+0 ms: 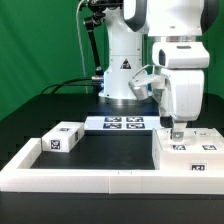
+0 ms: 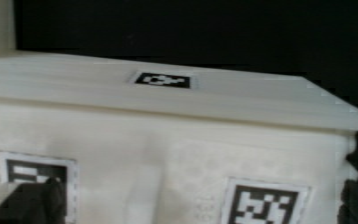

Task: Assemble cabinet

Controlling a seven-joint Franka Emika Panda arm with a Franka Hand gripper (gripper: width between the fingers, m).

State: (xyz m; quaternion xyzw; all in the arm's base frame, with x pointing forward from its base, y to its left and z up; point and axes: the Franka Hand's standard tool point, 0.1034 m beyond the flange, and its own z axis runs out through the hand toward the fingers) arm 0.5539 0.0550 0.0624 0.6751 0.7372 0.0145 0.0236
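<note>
**A:** How do the fingers stand?

**B:** Spread wide, by the look of it. In the wrist view one dark finger (image 2: 19,205) sits at the picture's edge, not its middle. Nothing is clamped in the gripper (image 1: 173,127).

**A:** And the cabinet part?

**B:** The big box (image 1: 187,155) lies straight below the fingertips, very close. I cannot tell whether they touch it.

**A:** Which way does it run?

**B:** Its long side lies across the exterior view. The gripper hangs over its far edge, towards the end on the exterior view's left. I judge the coming move to be mainly upward.

**A:** Further out?

**B:** The marker board (image 1: 124,123) lies just beyond the box. A small block (image 1: 62,140) sits well apart, on the exterior view's left. A low wall (image 1: 90,178) borders the front.
</note>
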